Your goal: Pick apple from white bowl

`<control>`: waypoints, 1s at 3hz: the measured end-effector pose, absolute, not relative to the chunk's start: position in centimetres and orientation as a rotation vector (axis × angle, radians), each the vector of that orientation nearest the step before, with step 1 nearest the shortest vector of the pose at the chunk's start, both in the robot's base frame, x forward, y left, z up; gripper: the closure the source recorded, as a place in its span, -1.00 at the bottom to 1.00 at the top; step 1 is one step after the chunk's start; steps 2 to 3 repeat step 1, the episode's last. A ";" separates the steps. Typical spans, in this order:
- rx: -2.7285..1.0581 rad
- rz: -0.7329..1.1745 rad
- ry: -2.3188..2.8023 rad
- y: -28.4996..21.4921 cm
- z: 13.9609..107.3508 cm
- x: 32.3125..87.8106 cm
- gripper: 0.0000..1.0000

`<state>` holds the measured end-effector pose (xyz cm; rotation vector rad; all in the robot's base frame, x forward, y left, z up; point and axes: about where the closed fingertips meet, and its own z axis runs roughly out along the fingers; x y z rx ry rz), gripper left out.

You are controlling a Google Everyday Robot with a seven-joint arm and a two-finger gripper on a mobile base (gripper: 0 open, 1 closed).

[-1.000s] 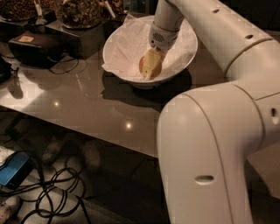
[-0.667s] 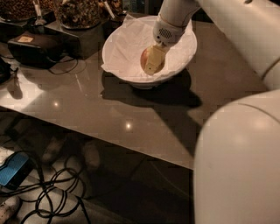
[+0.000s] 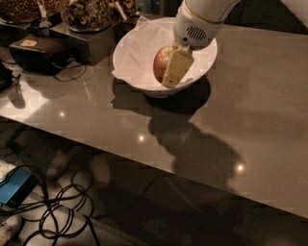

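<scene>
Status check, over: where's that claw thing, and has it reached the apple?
Gripper raised over white bowl, pressed against the apple. Apple above the bowl's rim. Nothing blocking; snack containers sit off to the bowl's left.

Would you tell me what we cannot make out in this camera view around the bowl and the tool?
- Apple: its right part is hidden behind the tool, which is raised above the white bowl.
- White bowl's far rim: covered by the arm's wrist.
- How the tool grips the apple: its far side is hidden.
- Snack containers: cut off by the top edge.
</scene>
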<state>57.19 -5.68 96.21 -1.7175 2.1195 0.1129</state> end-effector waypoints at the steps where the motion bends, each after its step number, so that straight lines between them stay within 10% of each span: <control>1: -1.721 0.102 2.103 -5.6 96.9 56.6 1.00; 3: -1.721 0.102 2.103 -5.6 96.9 56.6 1.00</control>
